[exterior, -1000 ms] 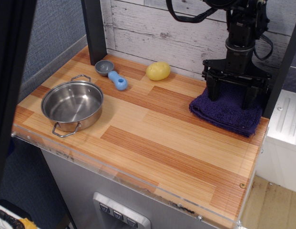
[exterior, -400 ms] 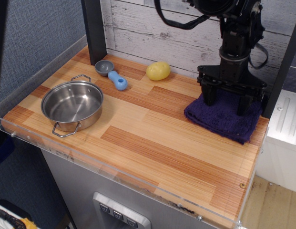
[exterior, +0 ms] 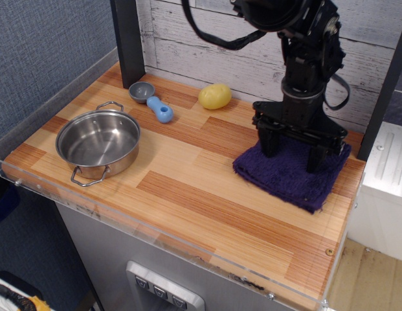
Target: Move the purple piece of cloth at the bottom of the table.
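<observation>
The purple piece of cloth (exterior: 283,180), a folded dark purple-navy towel, lies on the right side of the wooden table (exterior: 201,194), a little in from the right edge. My gripper (exterior: 291,155) stands straight down on the cloth's back half. Its two black fingers (exterior: 268,144) are spread wide apart, with their tips pressed onto the towel. Nothing is held between them.
A steel pot (exterior: 98,141) sits at the left. A blue-grey scoop (exterior: 154,103) and a yellow potato-like object (exterior: 215,96) lie near the back wall. A black post (exterior: 128,39) stands at the back left. A white unit (exterior: 388,188) is off the right edge.
My gripper has moved left and toward the front edge, fingers staying spread on the cloth. The cloth has slid with it, away from the right back corner.
</observation>
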{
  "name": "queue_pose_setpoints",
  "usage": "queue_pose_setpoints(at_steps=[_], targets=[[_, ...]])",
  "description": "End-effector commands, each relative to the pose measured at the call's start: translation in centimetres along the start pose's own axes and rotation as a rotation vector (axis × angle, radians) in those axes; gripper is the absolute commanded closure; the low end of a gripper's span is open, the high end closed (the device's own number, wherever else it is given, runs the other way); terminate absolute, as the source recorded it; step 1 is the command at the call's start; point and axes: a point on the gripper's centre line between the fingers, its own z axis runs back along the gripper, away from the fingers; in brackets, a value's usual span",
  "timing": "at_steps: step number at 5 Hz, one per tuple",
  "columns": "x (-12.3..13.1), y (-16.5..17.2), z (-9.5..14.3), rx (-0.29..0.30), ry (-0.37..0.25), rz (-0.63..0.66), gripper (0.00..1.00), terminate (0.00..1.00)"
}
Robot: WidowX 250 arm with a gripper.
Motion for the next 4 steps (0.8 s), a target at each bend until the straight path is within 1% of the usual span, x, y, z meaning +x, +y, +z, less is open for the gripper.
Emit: queue_pose_setpoints(at_steps=[1,2,4], targets=[[-5.2,3.2,-0.1,0.015,0.012,0.058,0.0,0.0],[-7.0,3.9,0.3,0.014,0.013,0.065,0.0,0.0],[-10.5,4.5,1.5,0.009,0.026,0.124,0.0,0.0]])
